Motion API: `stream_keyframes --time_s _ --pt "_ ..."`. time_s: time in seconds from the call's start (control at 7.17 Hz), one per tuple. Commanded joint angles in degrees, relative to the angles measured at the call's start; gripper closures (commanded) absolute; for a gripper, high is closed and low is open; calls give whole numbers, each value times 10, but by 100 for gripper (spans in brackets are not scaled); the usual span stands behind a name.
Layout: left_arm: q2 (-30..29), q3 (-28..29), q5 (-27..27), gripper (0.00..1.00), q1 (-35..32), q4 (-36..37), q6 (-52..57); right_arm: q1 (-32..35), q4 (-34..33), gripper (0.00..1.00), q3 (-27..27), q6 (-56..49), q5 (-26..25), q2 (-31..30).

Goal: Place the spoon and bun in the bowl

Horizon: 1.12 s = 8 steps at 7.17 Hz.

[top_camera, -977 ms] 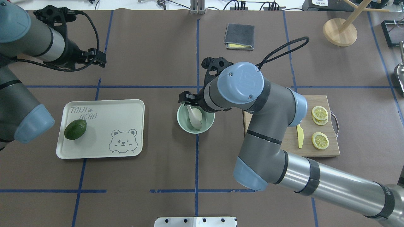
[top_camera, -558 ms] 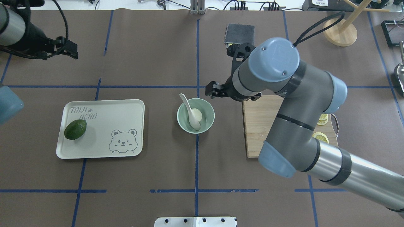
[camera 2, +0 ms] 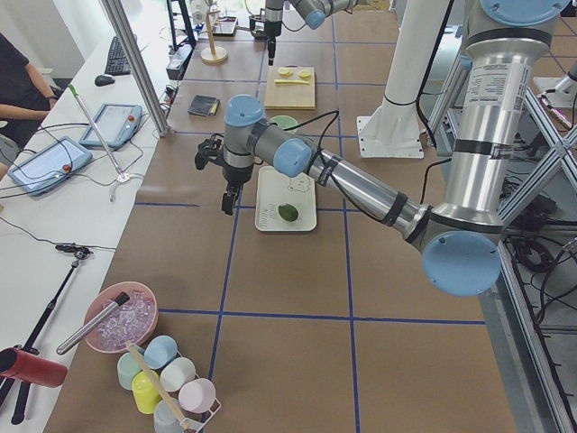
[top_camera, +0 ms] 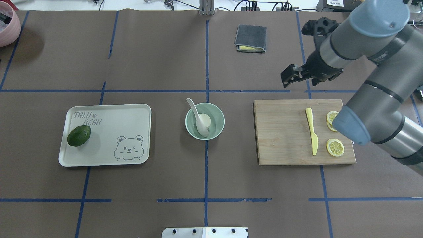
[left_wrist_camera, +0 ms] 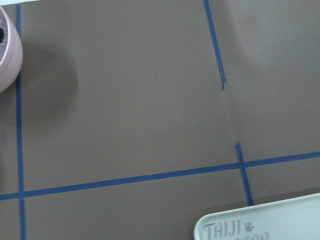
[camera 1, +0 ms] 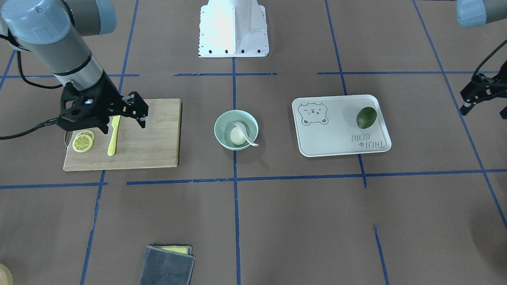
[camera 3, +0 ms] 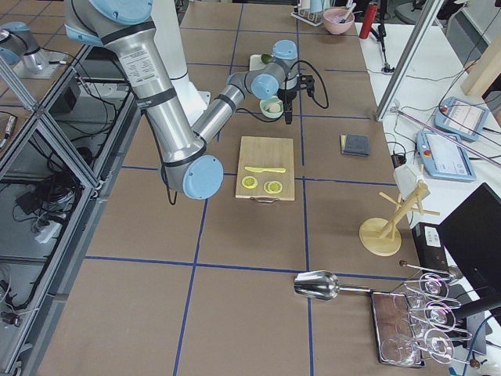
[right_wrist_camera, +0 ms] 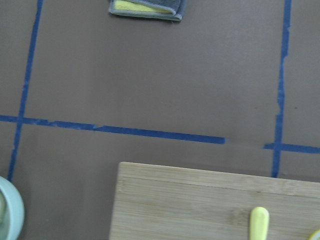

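The pale mint bowl point(top_camera: 218, 130) stands at the table's middle, also in the front view point(camera 1: 222, 124). The white bun point(top_camera: 206, 119) lies inside it. The whitish spoon point(top_camera: 195, 110) rests in the bowl beside the bun, with its handle over the far-left rim. My right gripper point(top_camera: 287, 76) is open and empty. It hangs over the far edge of the cutting board, well to the right of the bowl. My left gripper point(camera 1: 464, 102) is out of the overhead view. It looks open and empty, far left of the tray.
A white tray point(top_camera: 132, 115) holds a dark green avocado point(top_camera: 79, 135). A wooden cutting board point(top_camera: 281, 132) carries a yellow knife point(top_camera: 312, 132) and lemon slices point(top_camera: 335, 147). A grey cloth point(top_camera: 250, 38) lies at the back. A pink bowl point(top_camera: 6, 23) is at the far left corner.
My right gripper has pulled back from over the bowl to the far right, leaving the spoon in the bowl. My left arm has withdrawn leftward out of the overhead view.
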Motion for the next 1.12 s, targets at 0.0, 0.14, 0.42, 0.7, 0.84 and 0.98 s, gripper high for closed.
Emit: stream_keyframes --time_s 0.0,0.14,0.42,0.7,0.84,0.98 --pt "19 45 -4 0 -75 60 173 82 0 0 2 -145 34 -84" --pt "20 58 -5 0 -92 82 222 130 0 0 -1 -216 67 -121" --pt "36 60 -21 0 -98 80 226 205 1 0 -3 -336 94 -192" --pt "46 60 -21 0 -99 77 230 265 0 0 -7 -424 105 -236" --pt "47 60 -21 0 -107 77 231 315 1 0 -29 -458 133 -247" --pt "47 62 -21 0 -107 77 232 351 -2 0 -56 -507 167 -251"
